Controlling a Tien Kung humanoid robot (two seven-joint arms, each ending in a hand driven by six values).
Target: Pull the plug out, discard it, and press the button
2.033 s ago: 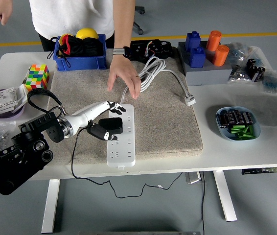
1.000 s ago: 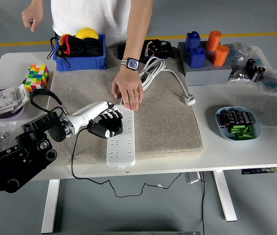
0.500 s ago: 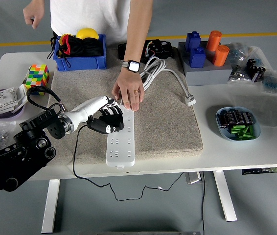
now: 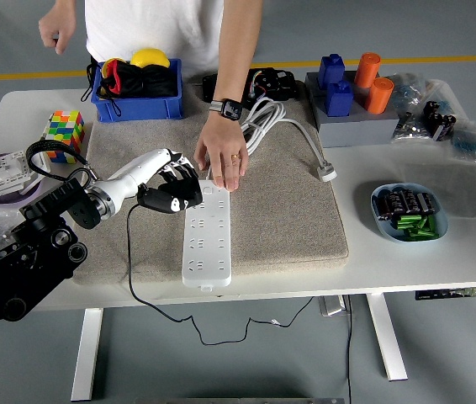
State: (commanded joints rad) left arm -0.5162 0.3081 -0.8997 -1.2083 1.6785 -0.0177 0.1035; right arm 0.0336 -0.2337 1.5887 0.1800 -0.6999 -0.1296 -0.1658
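A white power strip (image 4: 208, 232) lies lengthwise on the beige mat (image 4: 280, 210). My left hand (image 4: 173, 187) is shut on the black plug (image 4: 163, 199), held just left of the strip's far end and clear of its sockets. The plug's black cord (image 4: 130, 261) hangs down over the table's front edge. A person's hand (image 4: 222, 160), with a watch on the wrist, presses down on the strip's far end. The strip's button is in view beside that hand. My right arm is out of view.
A blue bin (image 4: 136, 84) stands at the back left and a Rubik's cube (image 4: 63, 132) left of the mat. The strip's white cable (image 4: 282, 124) coils at the mat's far edge. Blue and orange blocks (image 4: 351, 84) and a bowl of batteries (image 4: 409, 212) sit to the right.
My left hand closed on the black plug, pulled it out of the strip and carried it up and to the left. The person's hand came down onto the strip's far end and stayed.
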